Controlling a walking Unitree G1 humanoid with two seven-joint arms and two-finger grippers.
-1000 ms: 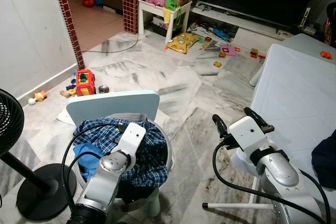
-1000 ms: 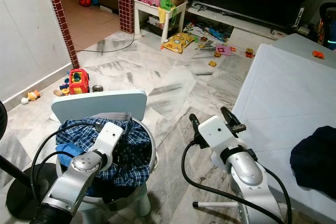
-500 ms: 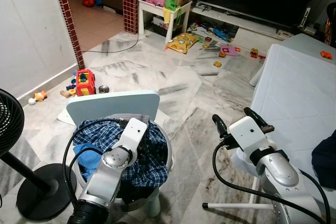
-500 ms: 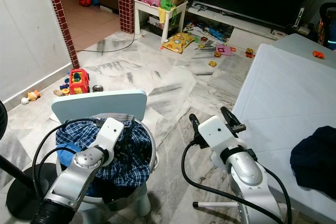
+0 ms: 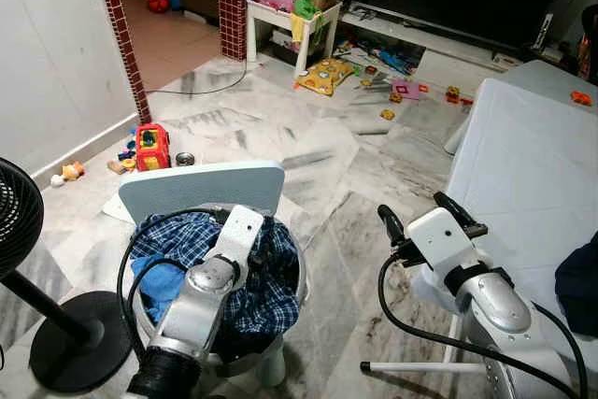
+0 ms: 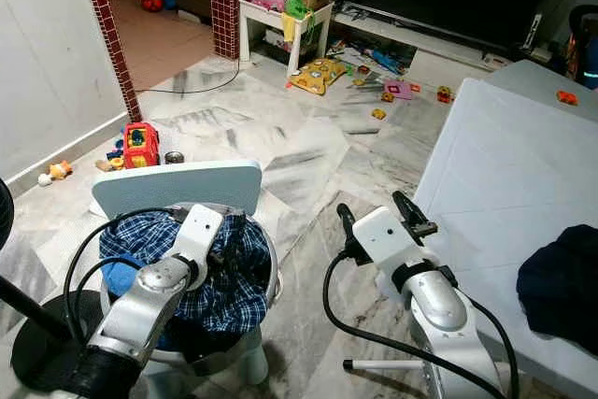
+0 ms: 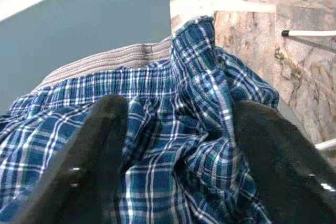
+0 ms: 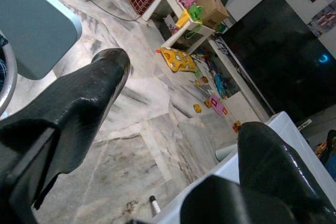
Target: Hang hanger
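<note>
I am seeing my left end effector (image 7: 178, 145) spread wide, pressing into the plaid shirt (image 5: 192, 240) inside the basket (image 5: 297, 273). My right end effector (image 5: 419, 214) is hovering wide open over the floor (image 5: 280, 137); I cannot spot a hanger.

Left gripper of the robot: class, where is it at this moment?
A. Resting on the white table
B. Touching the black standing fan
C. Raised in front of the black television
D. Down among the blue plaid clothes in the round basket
D: the left gripper has its black fingers spread over the blue plaid cloth heaped in the round laundry basket, beside the pale blue panel.
</note>
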